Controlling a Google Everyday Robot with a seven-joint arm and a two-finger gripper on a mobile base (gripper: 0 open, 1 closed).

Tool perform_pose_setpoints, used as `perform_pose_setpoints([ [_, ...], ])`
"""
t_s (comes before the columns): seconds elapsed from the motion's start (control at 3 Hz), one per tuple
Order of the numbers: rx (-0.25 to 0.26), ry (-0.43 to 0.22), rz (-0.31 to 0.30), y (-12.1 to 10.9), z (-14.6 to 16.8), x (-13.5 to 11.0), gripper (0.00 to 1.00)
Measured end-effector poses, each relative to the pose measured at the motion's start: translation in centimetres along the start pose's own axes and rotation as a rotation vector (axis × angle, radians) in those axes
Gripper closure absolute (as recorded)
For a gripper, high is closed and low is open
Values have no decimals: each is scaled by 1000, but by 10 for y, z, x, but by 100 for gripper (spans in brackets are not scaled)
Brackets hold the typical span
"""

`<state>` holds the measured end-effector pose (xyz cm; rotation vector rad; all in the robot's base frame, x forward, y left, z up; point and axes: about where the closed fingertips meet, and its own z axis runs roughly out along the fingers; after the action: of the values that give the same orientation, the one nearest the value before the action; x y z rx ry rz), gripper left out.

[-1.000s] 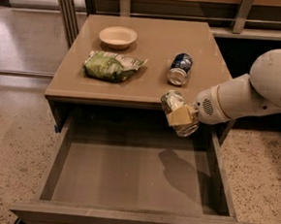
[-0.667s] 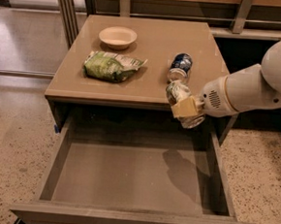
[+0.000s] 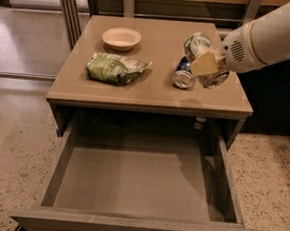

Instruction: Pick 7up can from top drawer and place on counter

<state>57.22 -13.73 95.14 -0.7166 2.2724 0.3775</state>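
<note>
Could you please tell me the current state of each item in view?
Gripper: over the counter, shut on the 7up can.
7up can: held, tilted, off the counter.
Drawer: pulled open.
Blue can: on its side on the counter.
Bowl: upright.
Bag: lying flat.

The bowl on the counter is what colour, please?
Cream bowl, camera view; claw holds 7up can above counter.

- This looks to me like an office or lab break area rather than a home
- The floor (image 3: 13, 127) is speckled terrazzo, and a metal-framed glass partition (image 3: 68, 6) stands at the back left
- A plain tan counter (image 3: 152, 90) with its top drawer (image 3: 130, 181) pulled open carries snack things: a bowl (image 3: 121, 38), a green bag (image 3: 116, 68), a dark blue can (image 3: 183, 74)
- My gripper (image 3: 207, 63) hangs over the counter's right side, clamped around the 7up can (image 3: 197, 42)
</note>
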Motion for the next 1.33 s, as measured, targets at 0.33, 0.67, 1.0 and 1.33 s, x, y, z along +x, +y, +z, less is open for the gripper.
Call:
perform_pose_setpoints([
  [0.33,77,-52,24,-26,-8,-32,100],
  [0.67,123,-85,63,-49,-3,-51,100],
  [1.0,152,-93,113,-70,9,-49,100],
  [1.33,183,-99,158,-86,17,-38,100],
])
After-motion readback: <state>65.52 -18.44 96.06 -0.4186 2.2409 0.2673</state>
